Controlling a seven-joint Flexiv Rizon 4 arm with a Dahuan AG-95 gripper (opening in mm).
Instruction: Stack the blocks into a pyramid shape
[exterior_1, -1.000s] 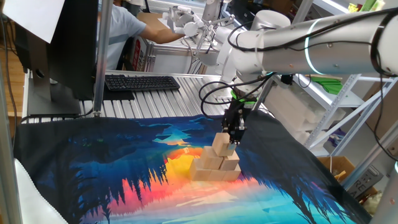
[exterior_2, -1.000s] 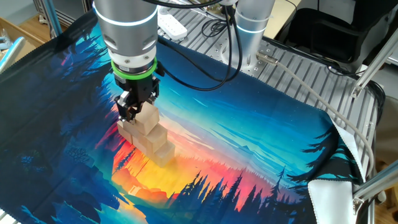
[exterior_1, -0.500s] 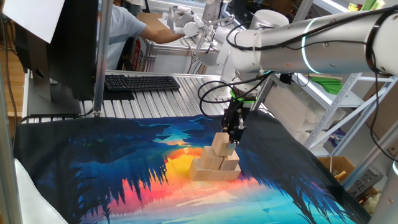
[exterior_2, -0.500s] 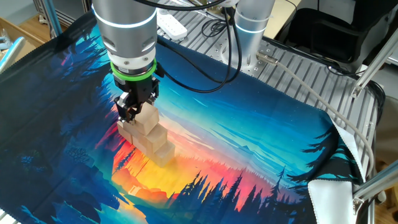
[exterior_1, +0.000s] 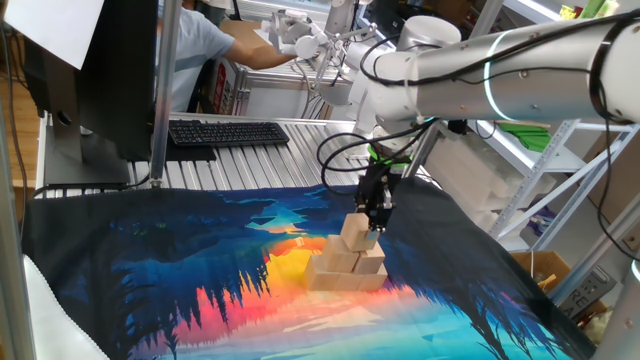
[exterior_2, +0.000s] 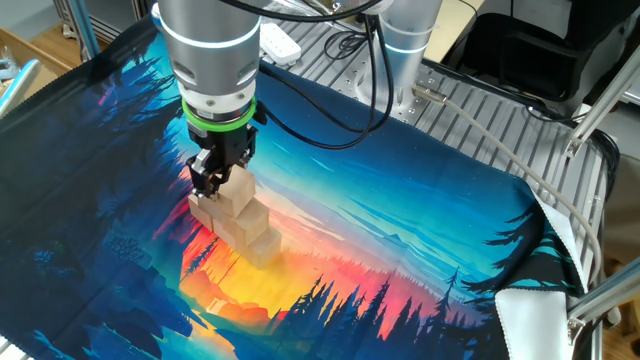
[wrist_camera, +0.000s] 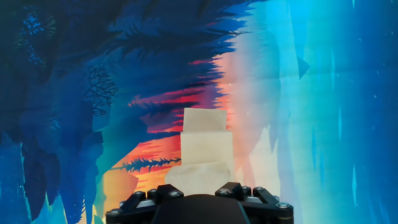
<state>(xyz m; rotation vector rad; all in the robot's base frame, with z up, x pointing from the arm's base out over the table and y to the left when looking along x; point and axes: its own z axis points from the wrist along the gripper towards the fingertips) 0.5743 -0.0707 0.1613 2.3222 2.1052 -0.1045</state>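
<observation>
Black pincer (exterior_2: 213, 183) clamps top block (exterior_2: 236, 192) (plain pale wooden cube) on stack (exterior_1: 346, 268).

In the hand view the tool (wrist_camera: 199, 208) is cut off by the bottom edge, its fingertips unseen. From both fixed views the tool's body covers the top block's (exterior_1: 356, 231) far side, so whether the jaws grip it cannot be told.

The small light tan plain wooden cube blocks (exterior_1: 348, 262) (exterior_2: 236, 214) (wrist_camera: 203, 146) sit stacked in stepped tiers, with the topmost cube tilted on its perch.
</observation>
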